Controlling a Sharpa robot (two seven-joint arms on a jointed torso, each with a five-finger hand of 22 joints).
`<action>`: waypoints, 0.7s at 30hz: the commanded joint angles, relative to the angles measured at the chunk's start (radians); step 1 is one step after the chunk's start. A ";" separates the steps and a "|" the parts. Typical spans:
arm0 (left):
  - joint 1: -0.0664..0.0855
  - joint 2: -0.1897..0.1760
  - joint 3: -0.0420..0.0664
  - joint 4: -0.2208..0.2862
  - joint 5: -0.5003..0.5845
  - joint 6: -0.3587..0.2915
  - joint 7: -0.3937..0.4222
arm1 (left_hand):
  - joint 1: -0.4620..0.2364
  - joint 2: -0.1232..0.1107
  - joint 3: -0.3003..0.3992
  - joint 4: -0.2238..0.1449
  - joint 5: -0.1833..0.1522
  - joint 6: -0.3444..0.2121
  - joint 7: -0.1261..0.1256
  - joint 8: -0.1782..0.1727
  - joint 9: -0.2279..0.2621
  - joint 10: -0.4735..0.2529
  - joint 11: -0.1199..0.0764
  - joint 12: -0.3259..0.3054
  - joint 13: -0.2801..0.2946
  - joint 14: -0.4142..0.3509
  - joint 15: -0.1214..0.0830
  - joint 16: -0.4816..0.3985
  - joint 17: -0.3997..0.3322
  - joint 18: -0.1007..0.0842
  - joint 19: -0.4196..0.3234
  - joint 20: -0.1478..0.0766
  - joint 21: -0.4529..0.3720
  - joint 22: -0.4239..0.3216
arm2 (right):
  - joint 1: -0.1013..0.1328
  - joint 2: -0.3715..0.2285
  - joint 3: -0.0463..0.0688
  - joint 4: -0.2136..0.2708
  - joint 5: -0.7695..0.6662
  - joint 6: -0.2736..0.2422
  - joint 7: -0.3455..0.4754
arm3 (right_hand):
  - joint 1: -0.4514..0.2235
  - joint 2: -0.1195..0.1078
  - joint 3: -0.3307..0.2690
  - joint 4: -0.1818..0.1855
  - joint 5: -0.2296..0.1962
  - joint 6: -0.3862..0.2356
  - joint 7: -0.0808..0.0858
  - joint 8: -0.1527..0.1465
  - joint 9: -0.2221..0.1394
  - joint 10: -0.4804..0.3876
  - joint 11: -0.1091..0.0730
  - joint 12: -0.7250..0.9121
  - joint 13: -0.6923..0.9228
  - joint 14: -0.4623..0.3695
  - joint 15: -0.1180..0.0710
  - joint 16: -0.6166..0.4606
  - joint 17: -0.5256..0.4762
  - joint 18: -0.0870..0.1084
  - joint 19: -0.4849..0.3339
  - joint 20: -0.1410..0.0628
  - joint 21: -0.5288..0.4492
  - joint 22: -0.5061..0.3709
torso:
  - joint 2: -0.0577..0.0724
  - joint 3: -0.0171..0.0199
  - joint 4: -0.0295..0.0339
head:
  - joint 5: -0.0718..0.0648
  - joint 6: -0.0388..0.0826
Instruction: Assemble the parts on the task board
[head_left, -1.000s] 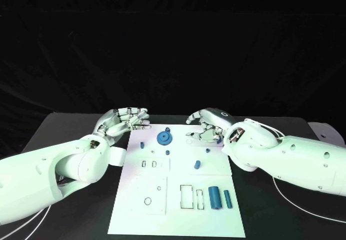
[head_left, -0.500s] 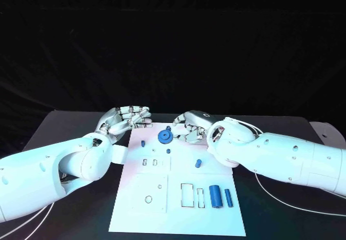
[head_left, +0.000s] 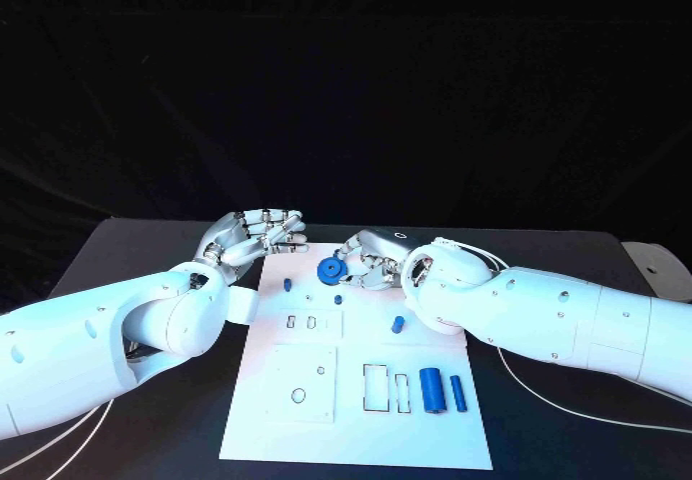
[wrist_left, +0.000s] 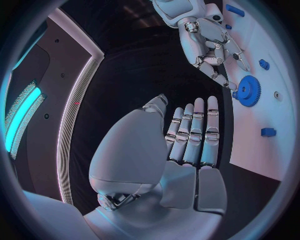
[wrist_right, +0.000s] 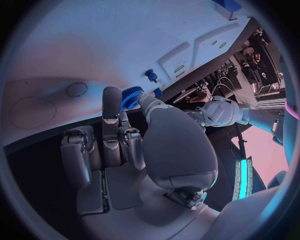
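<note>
Black table (head_left: 144, 250) with black backdrop behind it. White task board (head_left: 361, 420) lies lengthwise in the middle of the table, running from near edge to far edge, with outlined slots and small holes on it.

Left hand (head_left: 257, 237) hovers at the far left corner of the board, fingers close together and curled partly in, nothing in them; left wrist view shows the fingers (wrist_left: 194, 132) side by side and nearly straight over the dark table just off the board edge. Not touching any part.

Right hand (head_left: 369, 258) is at the far end of the board, fingers bent down onto the blue gear (head_left: 332, 270). In the right wrist view the thumb and one finger (wrist_right: 111, 107) sit on either side of the gear (wrist_right: 131, 96), fingertips against its rim, looks like a pinch; the other fingers are curled back. Left wrist view shows the same: right hand fingertips at the gear's toothed edge (wrist_left: 249, 91).

Gear sits at the far end of the board, just left of the right hand, between the two hands, nearer the right.

Other blue parts on the board: small peg (head_left: 287, 284) near the left edge, a small piece (head_left: 338, 298) just below the gear, a short peg (head_left: 397, 324) mid board, a thick cylinder (head_left: 431, 387) and a thinner rod (head_left: 457, 393) side by side at the near right.
</note>
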 joint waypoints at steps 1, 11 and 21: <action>0.001 0.002 0.001 0.001 -0.004 0.016 0.006 | 0.005 -0.006 0.006 -0.002 -0.007 0.003 0.019 -0.006 -0.001 0.007 -0.001 -0.002 -0.001 -0.001 0.000 -0.004 0.001 0.014 0.008 -0.001 -0.006 -0.002 | -0.002 0.006 0.000 -0.007 -0.007 0.030 -0.012 | 0.002 0.006 0.004 0.000 0.004 -0.008 0.000 -0.005 -0.001 0.106 -0.006 0.005 0.263 -0.001 -0.008 0.002 -0.002 -0.007 0.106 -0.009 0.004 0.263 | 0.000 0.0002 -0.0018 | 0.002 -0.002; 0.001 0.003 0.001 0.000 -0.004 0.015 0.006 | 0.005 -0.006 0.006 -0.002 -0.007 0.003 0.019 -0.006 -0.001 0.007 -0.001 -0.002 -0.001 -0.001 0.000 -0.004 0.001 0.014 0.008 -0.001 -0.006 -0.002 | -0.004 0.019 -0.002 -0.019 -0.006 0.057 -0.012 | -0.005 0.007 0.003 0.005 0.000 0.004 -0.001 -0.003 0.002 0.106 -0.006 0.005 0.263 0.000 -0.009 0.001 -0.002 -0.007 0.106 -0.010 0.004 0.263 | -0.001 0.0011 -0.0028 | 0.006 -0.005; 0.001 0.001 0.001 -0.001 -0.004 0.014 0.005 | 0.005 -0.007 0.009 -0.002 -0.007 0.003 0.020 -0.007 -0.001 0.008 -0.001 -0.004 -0.001 -0.001 0.000 -0.005 0.002 0.014 0.008 -0.001 -0.007 -0.002 | -0.005 -0.013 -0.002 0.016 -0.033 -0.052 -0.006 | -0.010 0.005 0.003 0.008 -0.002 0.017 -0.001 0.000 0.002 0.106 -0.005 0.005 0.263 0.000 -0.009 0.001 -0.002 -0.007 0.106 -0.011 0.004 0.263 | 0.000 0.0020 -0.0039 | 0.008 -0.002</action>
